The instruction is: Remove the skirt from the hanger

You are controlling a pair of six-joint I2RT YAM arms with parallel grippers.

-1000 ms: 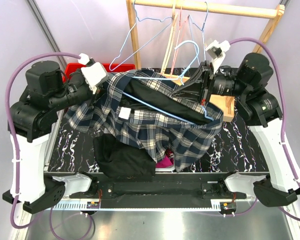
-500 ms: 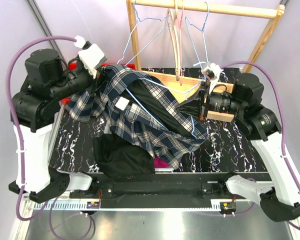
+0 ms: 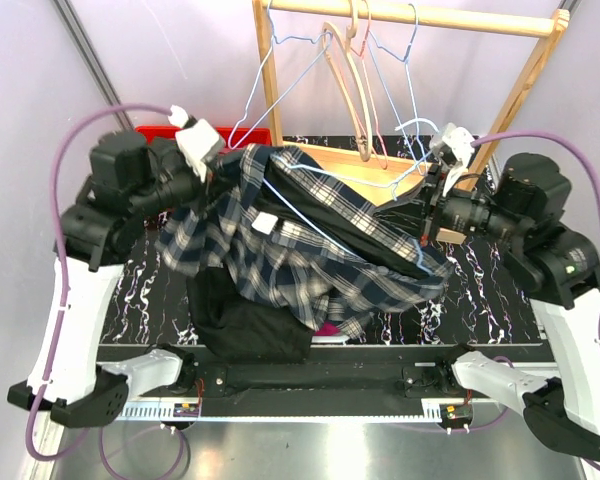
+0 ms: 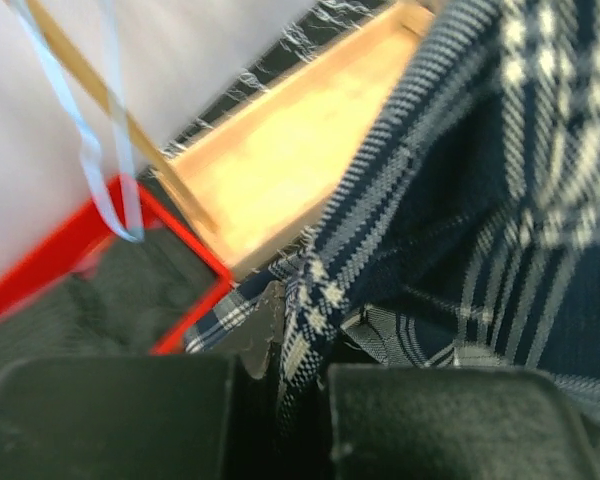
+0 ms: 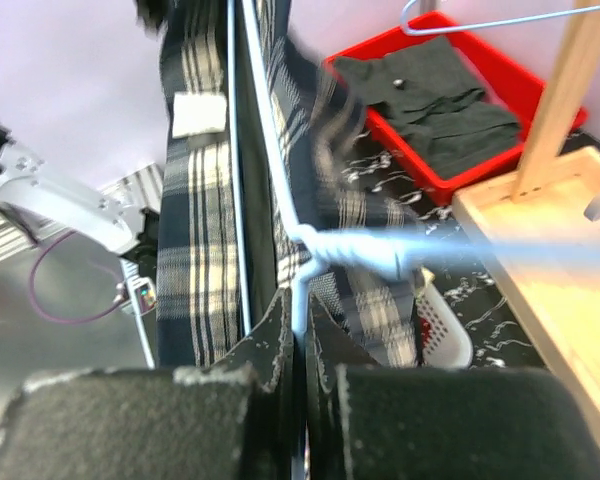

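On the left, my left gripper (image 4: pixel 300 372) is clamped shut on the far-left edge of the plaid skirt (image 3: pixel 310 255). The skirt hangs stretched above the table (image 3: pixel 480 290), between both grippers. The blue wire hanger (image 5: pixel 352 248) runs through it diagonally, far-left to near-right, its neck pinched in my right gripper (image 5: pixel 300 335). I judge the skirt must slide off leftward along that axis.

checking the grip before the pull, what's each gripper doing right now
left gripper: shut on the plaid skirt
right gripper: shut on the blue wire hanger
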